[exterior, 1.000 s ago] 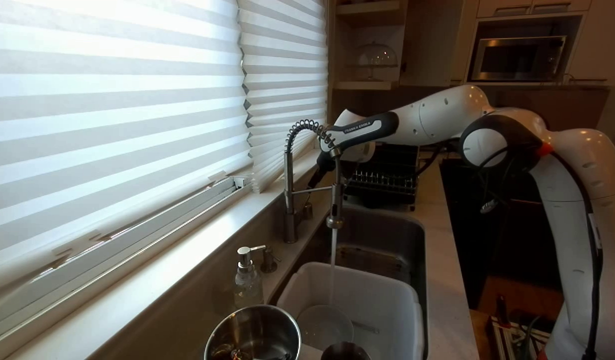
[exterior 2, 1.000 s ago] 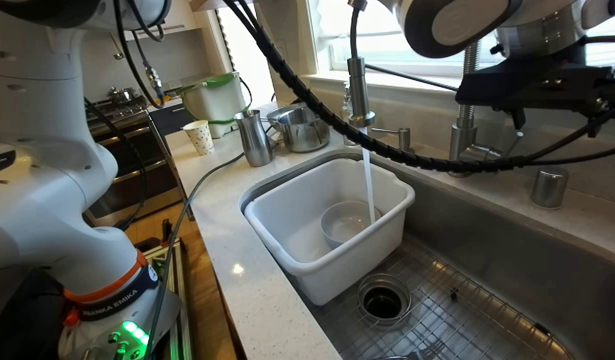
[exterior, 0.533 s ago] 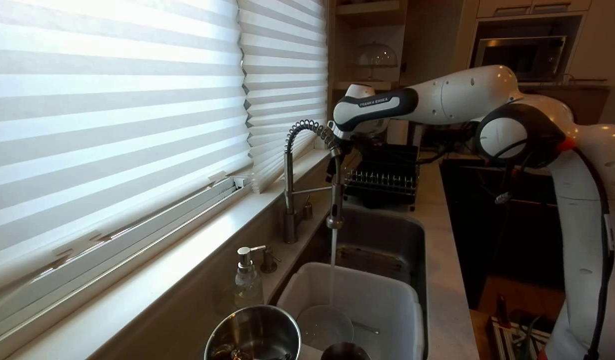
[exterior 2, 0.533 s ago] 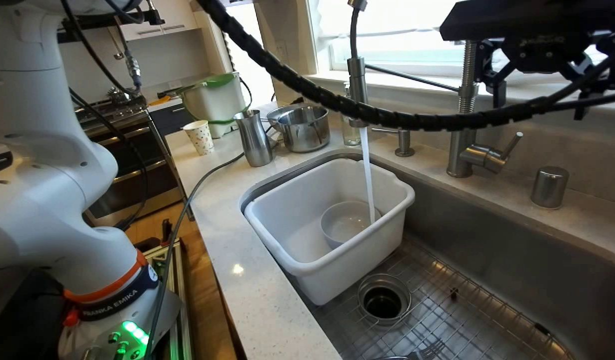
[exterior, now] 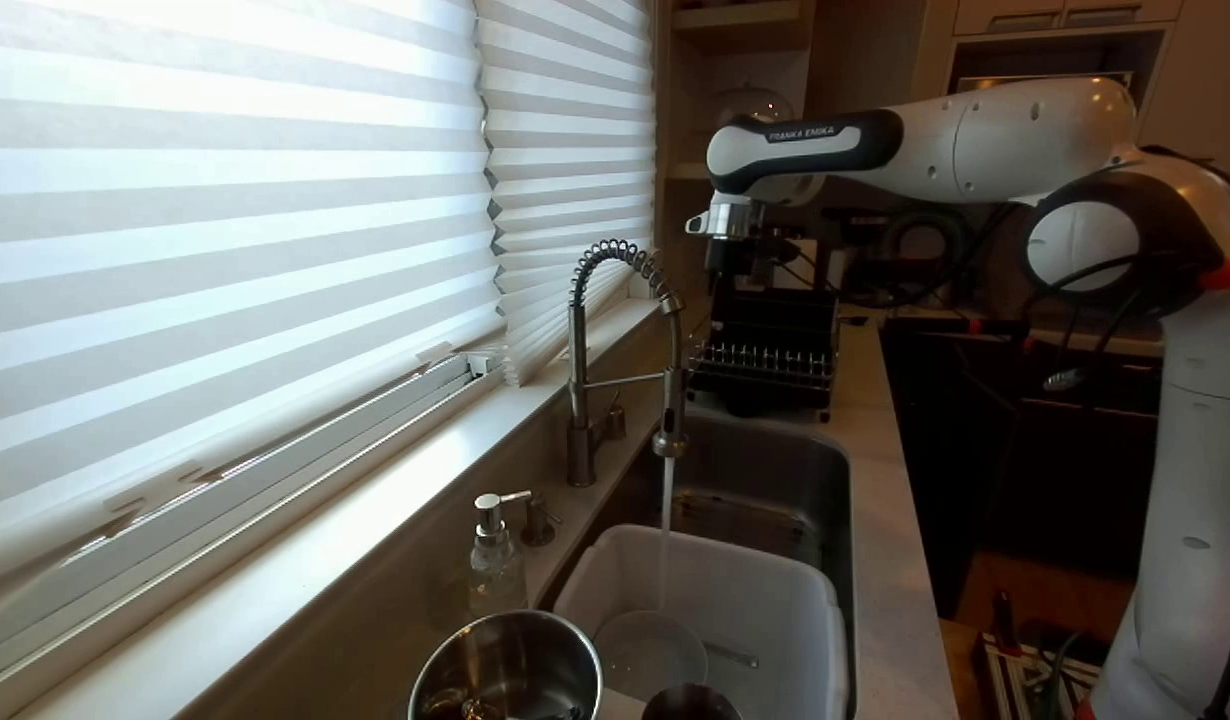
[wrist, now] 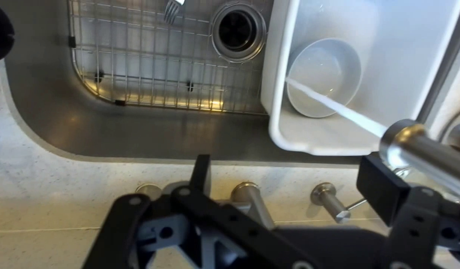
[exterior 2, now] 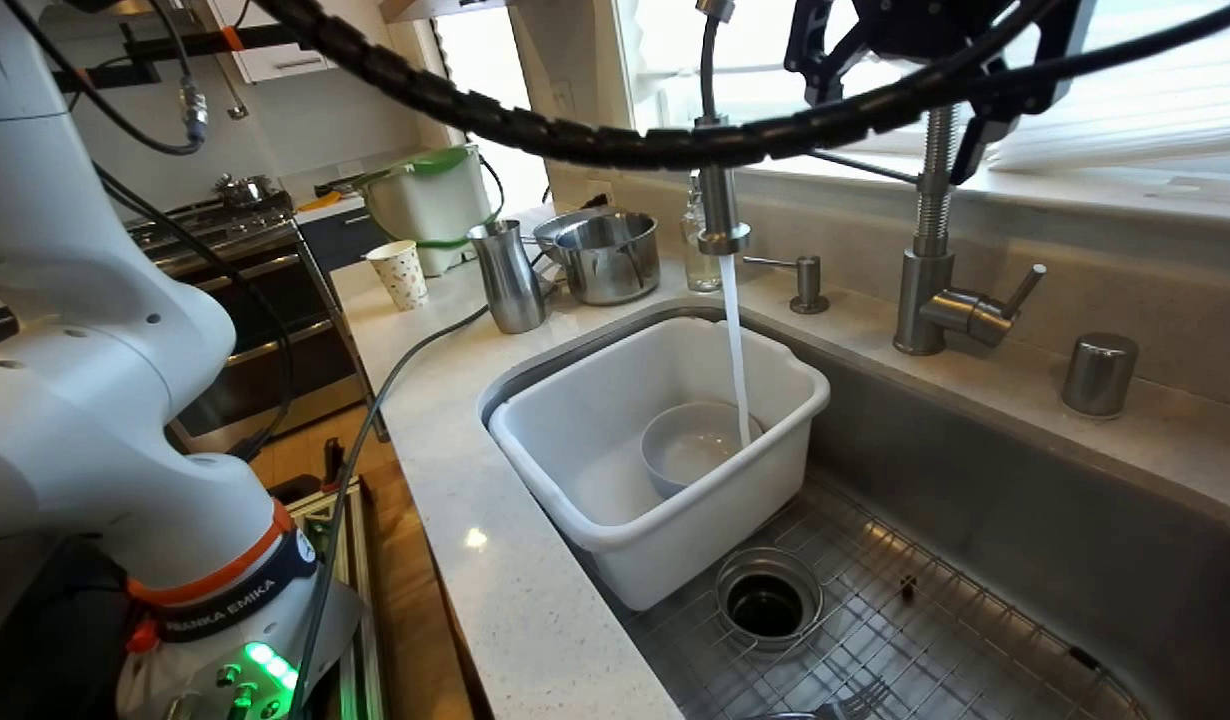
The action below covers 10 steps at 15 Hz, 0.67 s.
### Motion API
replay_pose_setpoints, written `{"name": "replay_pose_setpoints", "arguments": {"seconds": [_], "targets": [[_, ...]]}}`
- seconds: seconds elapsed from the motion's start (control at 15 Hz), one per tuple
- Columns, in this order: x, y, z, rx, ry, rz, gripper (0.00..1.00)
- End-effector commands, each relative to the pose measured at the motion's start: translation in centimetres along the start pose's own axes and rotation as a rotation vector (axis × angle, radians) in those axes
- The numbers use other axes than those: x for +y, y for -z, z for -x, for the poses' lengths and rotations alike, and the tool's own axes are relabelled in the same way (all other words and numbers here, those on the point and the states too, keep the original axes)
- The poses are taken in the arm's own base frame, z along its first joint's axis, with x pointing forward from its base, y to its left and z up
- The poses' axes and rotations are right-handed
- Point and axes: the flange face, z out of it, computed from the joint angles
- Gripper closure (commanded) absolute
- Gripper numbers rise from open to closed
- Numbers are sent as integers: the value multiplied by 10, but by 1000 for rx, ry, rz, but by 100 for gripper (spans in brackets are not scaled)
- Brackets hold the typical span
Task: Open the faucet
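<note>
Arm [exterior: 1025,145] is white and rounded, with FRANKA EMIKA lettering [exterior: 801,134] on black; base band [exterior 2: 225,574] orange; cable [exterior 2: 665,148] black, ribbed; hand [wrist: 290,179] black, round screws [wrist: 184,191] grey.

Robot's forearm [exterior: 1015,140]: in an exterior view, nearly level, pointing toward nine o'clock | its wrist [exterior: 738,218]: bent down toward six o'clock | its gripper [wrist: 290,177]: in wrist view, fingers [wrist: 381,192] wide apart, at seven and four o'clock
</note>
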Motion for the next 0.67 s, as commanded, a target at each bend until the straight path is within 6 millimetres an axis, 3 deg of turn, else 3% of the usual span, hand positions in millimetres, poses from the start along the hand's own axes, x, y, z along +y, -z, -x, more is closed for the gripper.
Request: {"name": "replay_pose_setpoints", "arguments": {"seconds": [0.0, 0.27, 0.6], "targets": [[-9, 23, 31, -9, 47, -72, 0], [-8, 45, 58, -12, 70, -108, 0], [-5, 61, 71, 54, 91, -127, 0]]}}
